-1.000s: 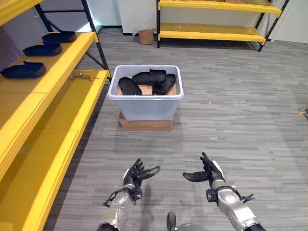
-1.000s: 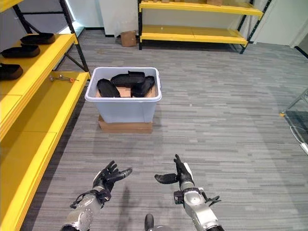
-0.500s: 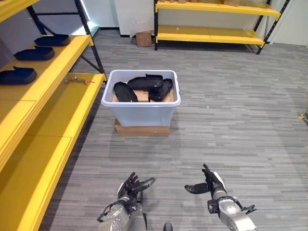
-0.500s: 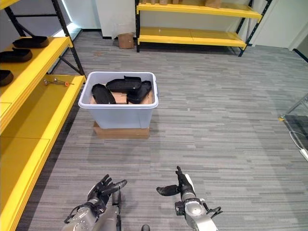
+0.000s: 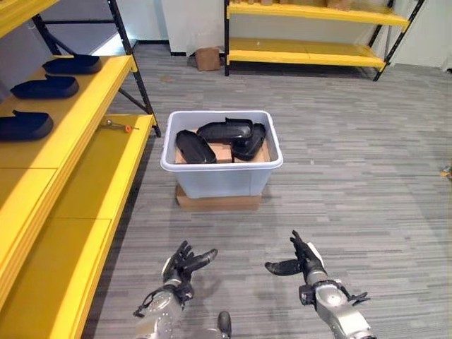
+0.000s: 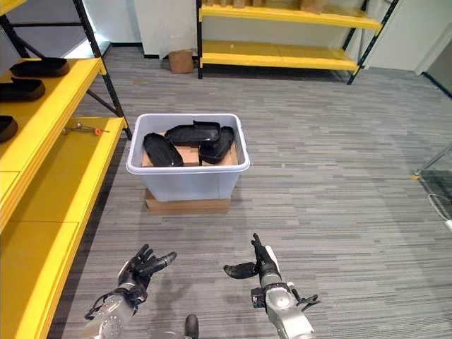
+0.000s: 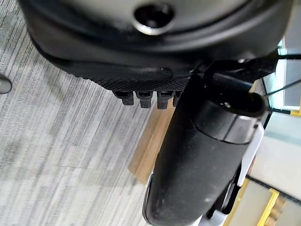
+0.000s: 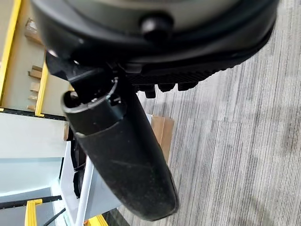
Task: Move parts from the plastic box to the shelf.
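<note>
**Both hands empty, box ahead — reach step**

Plastic box (image 5: 222,162) sits on a flat cardboard slab (image 5: 219,202) on the grey floor, straight ahead, well apart from both hands. Several black parts (image 5: 224,131) are piled inside; the long one on top lies across the others. Three more black parts (image 5: 23,124) are already on the yellow shelf (image 5: 67,127) to the robot's left, lined up on the upper board. A small tool (image 5: 117,126) lies on the lower board.

Left hand (image 5: 183,263) and right hand (image 5: 301,263) are low in front, fingers spread and relaxed, thumbs turned in, holding nothing. Wrist views agree: nothing in the fingers; floor, the box edge and shelving past them.

My read: no part picked for this cycle yet; the approach to the box comes first.

How to do it well:
- Close in square to the box and clear its rim from above.
- Take the top part first; the ones under it look pinned.
- Grip mid-length so it doesn't tip.
- Shelf has free board beside the placed three.
</note>
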